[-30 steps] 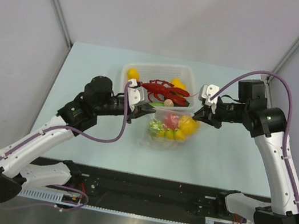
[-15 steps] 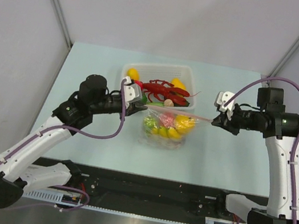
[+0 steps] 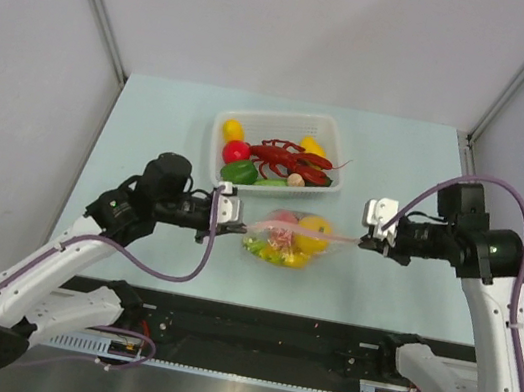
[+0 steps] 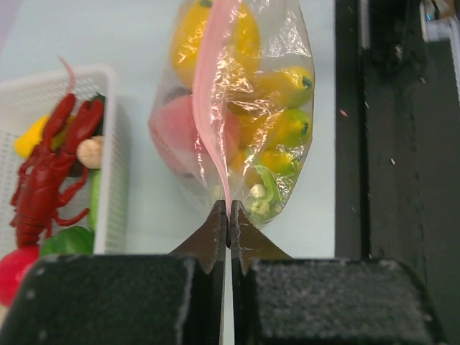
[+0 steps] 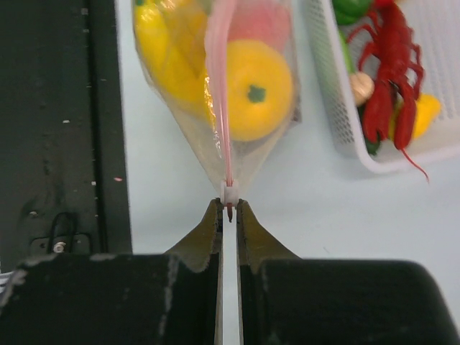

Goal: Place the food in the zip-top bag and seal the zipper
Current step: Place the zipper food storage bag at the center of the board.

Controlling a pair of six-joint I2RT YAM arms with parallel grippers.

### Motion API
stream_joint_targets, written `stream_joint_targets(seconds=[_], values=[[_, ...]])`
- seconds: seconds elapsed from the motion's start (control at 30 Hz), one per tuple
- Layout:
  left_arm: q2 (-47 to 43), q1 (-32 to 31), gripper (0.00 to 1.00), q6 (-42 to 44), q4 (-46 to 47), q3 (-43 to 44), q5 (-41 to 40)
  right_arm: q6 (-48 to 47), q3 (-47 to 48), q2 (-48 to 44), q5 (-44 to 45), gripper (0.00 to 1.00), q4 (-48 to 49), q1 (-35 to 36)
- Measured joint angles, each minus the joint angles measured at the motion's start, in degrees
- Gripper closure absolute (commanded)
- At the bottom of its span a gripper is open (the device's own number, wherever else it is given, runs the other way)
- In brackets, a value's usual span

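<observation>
Between left claw point(image 4: 228, 217) and right claw point(image 5: 228, 210), each clamped on the pink zipper point(image 4: 212, 93), the bag point(image 4: 293, 43) holds food point(image 3: 314, 232).

light: bright, even | shadows: soft | glare: zip-top bag point(image 4: 244, 122) crinkles | blur: wrist-view foreground

Held up over table point(image 3: 152, 126), near middle: zip-top bag point(image 3: 256, 231) w/ food point(image 3: 311, 233) inside. Basket point(image 3: 327, 126) just behind bag, more food in it. Left claw point(image 3: 241, 218) at bag's left end, right claw point(image 3: 364, 241) at right end, both on zipper point(image 3: 341, 238), which runs btwn them along bag's top edge. Arm bases at near edge, in front of bag.
</observation>
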Motion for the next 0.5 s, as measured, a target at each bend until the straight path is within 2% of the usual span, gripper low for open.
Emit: stream_joint_targets(seconds=[0.17,0.37,0.5], values=[[2.1,-3.6,1.00,5.0,-5.6,-2.0,0.5,4.8,-3.8,-2.1,0.8,1.00,-0.7,9.2],[8.8,-4.3,1.00,9.6,-6.6,-5.6,1.0,7.7,-10.2,4.7,0.2,1.00,-1.0,12.5],[12.2,-4.5,1.00,10.5,-3.8,-8.3,0.8,9.0,-13.7,10.5,0.2,1.00,1.6,12.9]])
